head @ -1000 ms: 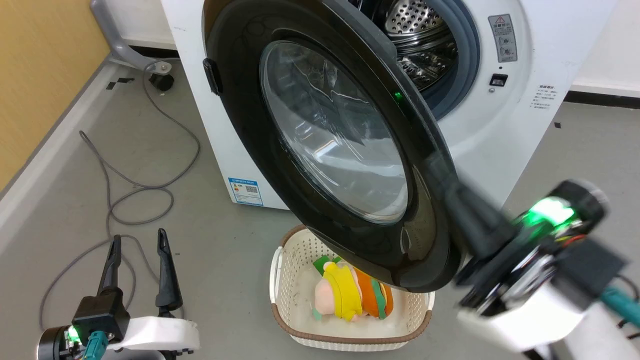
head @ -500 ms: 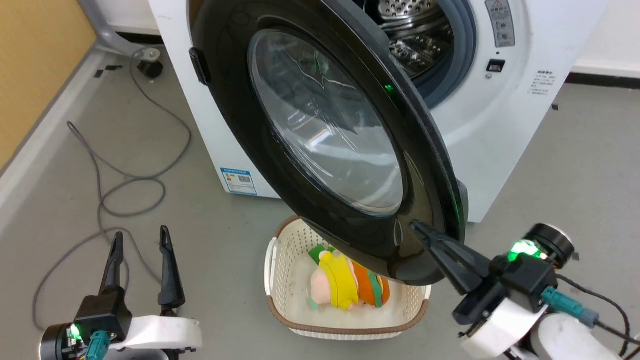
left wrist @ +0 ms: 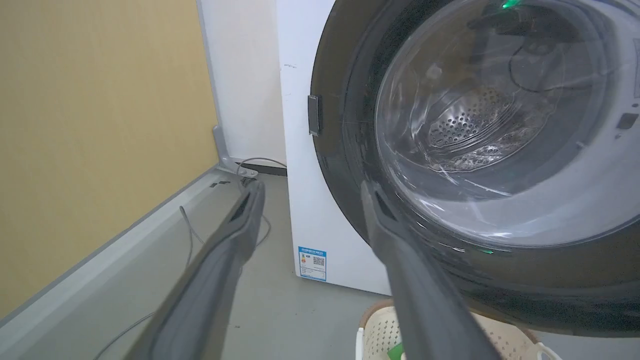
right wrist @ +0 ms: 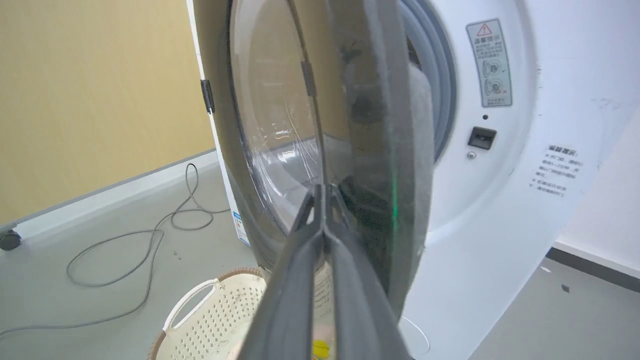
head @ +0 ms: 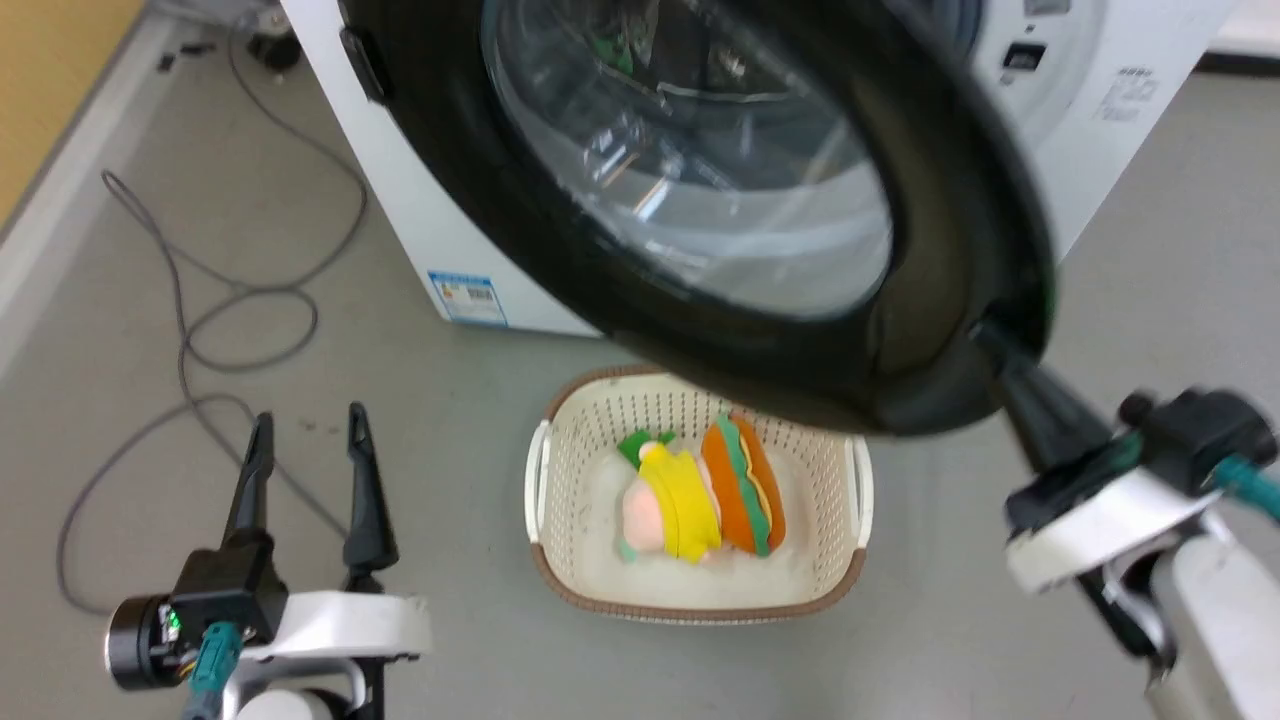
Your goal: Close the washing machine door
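**Door ajar, right pincer at its free edge**

Door (head: 700, 170) stands swung out from the machine (head: 430, 250), hinged on my left side, its glass bulging toward the drum and its free edge well off the white front. In the right wrist view I see the door (right wrist: 360, 130) nearly edge-on, with a wide gap to the drum opening and the latch slot (right wrist: 481, 137) bare on the machine face.

My right pincer (head: 995, 345) has its two fingers pressed together with nothing between them. The joined tip appears to rest against the outer face low on the free edge, and the right wrist view shows the right pincer (right wrist: 322, 189) pointing at that glossy face. My left pincer (head: 308, 418) hangs low on the left with its fingers spread wide, empty and well apart from the door.

I judge the step in hand to be the push itself: contact is made, but the swing is not finished. The next move calls for the tip to follow the door's arc toward the machine without sliding off the slick rim, then a firm last press so the catch meets the latch slot. The basket (head: 700, 612) with its toys (head: 700, 490) sits on the floor beneath the door, and I judge it clear of the swing.
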{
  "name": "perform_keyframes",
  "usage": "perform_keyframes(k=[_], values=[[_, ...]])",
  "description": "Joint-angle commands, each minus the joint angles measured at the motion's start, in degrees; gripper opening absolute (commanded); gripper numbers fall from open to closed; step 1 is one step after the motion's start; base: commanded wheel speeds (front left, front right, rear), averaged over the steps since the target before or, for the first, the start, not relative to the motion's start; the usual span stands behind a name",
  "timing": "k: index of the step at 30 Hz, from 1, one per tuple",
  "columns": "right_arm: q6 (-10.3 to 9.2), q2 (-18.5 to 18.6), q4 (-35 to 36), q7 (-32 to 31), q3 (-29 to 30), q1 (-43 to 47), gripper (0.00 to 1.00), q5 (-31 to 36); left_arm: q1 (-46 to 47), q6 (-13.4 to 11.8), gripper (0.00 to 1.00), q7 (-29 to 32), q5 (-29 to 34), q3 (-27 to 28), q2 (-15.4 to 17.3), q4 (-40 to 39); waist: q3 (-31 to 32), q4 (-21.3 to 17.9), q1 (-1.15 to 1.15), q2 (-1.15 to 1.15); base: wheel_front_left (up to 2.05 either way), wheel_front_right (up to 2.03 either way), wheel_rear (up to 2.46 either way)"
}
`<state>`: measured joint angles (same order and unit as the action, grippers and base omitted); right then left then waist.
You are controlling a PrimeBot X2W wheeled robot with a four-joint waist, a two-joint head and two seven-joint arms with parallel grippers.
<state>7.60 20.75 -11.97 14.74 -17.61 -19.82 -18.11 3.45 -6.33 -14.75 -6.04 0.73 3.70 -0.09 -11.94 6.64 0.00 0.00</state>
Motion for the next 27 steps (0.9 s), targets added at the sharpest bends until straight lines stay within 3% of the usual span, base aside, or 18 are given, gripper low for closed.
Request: perform_keyframes(k=[1,10,27], values=[[-0.11,-0.6,-1.5,0.3,1.9,-2.4,0.0,-0.2,1.5,0.4,1.0,-0.2,0.5,-0.4,-0.3,-0.2,-2.2,0.5,0.0,0.0,0.0,0.0,0.0],[-0.11,-1.9,-10.2,0.3,9.4,-12.8,0.0,2.5,5.7,0.6,1.0,-0.2,0.6,-2.2,-0.7,0.0,-7.9,2.5,0.0,0.0,0.0,0.0,0.0],[-0.11,-1.5,-25.0,0.3,17.3,-29.8,0.0,6.8,9.3,-0.5,1.0,-0.2,-1.3,-4.3,-0.8,0.3,-13.6,4.9,0.0,0.0,0.0,0.0,0.0]])
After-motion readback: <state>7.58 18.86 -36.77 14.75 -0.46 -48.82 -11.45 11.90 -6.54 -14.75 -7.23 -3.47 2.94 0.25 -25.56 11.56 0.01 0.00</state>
